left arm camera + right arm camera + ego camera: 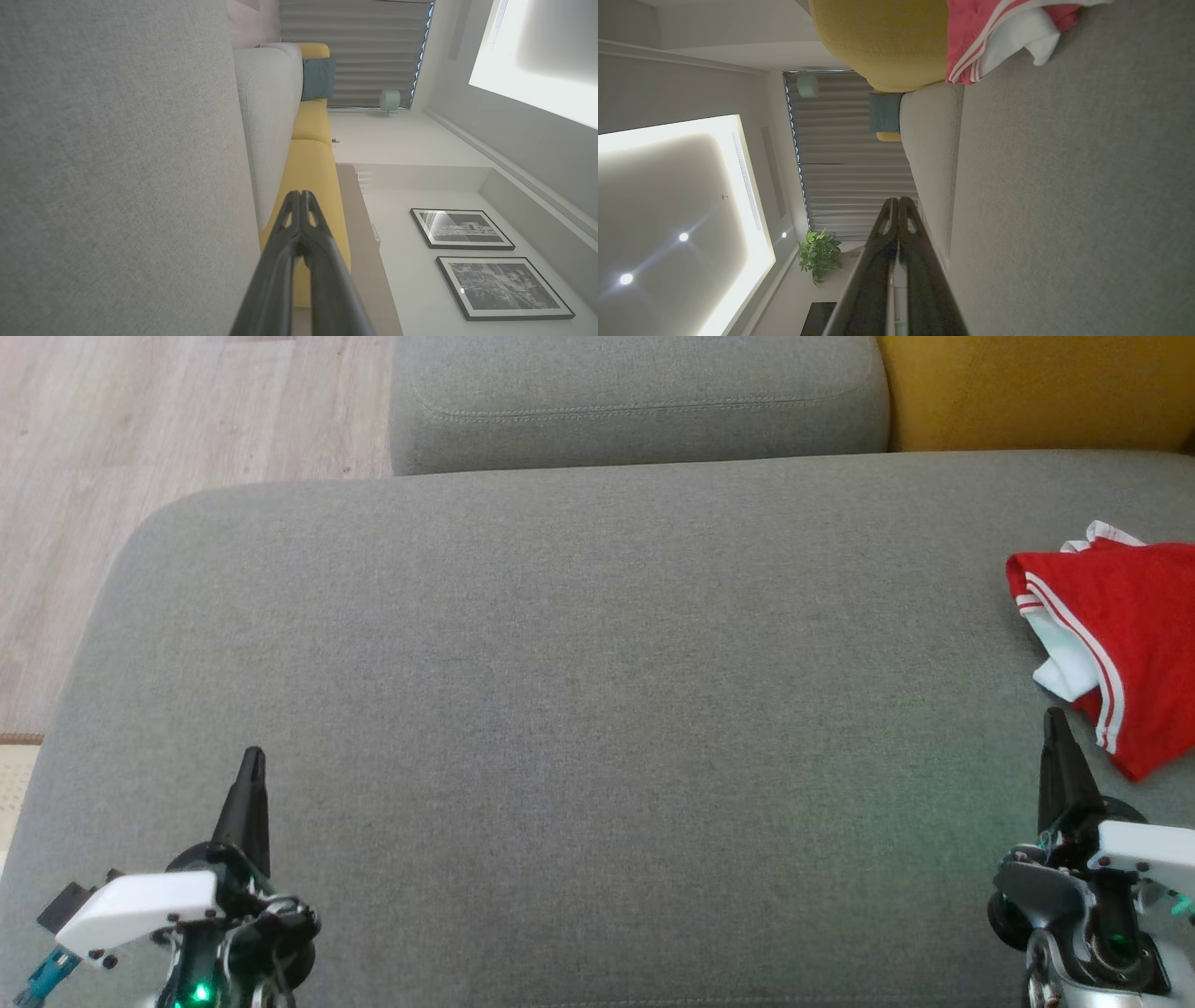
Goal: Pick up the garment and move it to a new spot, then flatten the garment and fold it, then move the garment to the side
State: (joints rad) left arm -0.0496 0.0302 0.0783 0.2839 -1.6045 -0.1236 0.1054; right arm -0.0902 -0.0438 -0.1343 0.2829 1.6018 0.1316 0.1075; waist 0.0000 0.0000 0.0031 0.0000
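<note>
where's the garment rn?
Head view, far right: garment lies bunched on the grey seat, just ahead and right of the right hand.

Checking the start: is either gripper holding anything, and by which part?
Nothing held: left gripper and right gripper are shut, empty; garment lies apart.

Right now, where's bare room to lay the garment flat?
Free: the middle of the grey fabric seat cushion, from the left tool across to the right tool and up to the grey back cushion. Crowded: the right edge, where the crumpled red, white-striped garment lies beside the right tool.
</note>
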